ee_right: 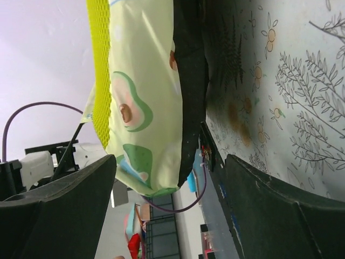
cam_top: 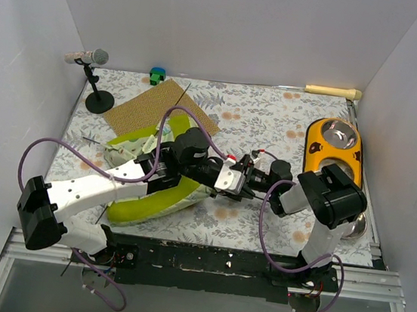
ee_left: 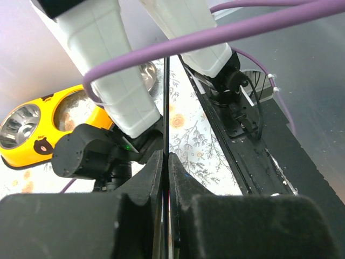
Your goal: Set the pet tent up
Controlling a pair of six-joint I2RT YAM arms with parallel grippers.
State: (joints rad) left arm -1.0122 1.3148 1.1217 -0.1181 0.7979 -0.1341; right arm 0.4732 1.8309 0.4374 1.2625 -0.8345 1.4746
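The pet tent [cam_top: 154, 195] lies collapsed left of centre, lime lining up, with cream printed fabric [cam_top: 132, 154] bunched behind it. My left gripper [cam_top: 227, 179] reaches across the tent's right end. In the left wrist view its jaws [ee_left: 166, 178] are shut on a thin black pole [ee_left: 166, 97] that runs straight up between them. My right gripper [cam_top: 248, 177] faces it from the right and stands open. In the right wrist view the right gripper [ee_right: 167, 181] frames the tent's corner [ee_right: 143, 118], printed fabric over black underside, without touching it.
A yellow double-bowl feeder [cam_top: 335, 149] stands at the right, with a steel bowl [cam_top: 358, 224] in front of it. Back left are a brown mat [cam_top: 157, 108], a microphone on a stand [cam_top: 95, 85] and a small green object [cam_top: 157, 76]. A wooden stick [cam_top: 332, 91] lies at the back wall.
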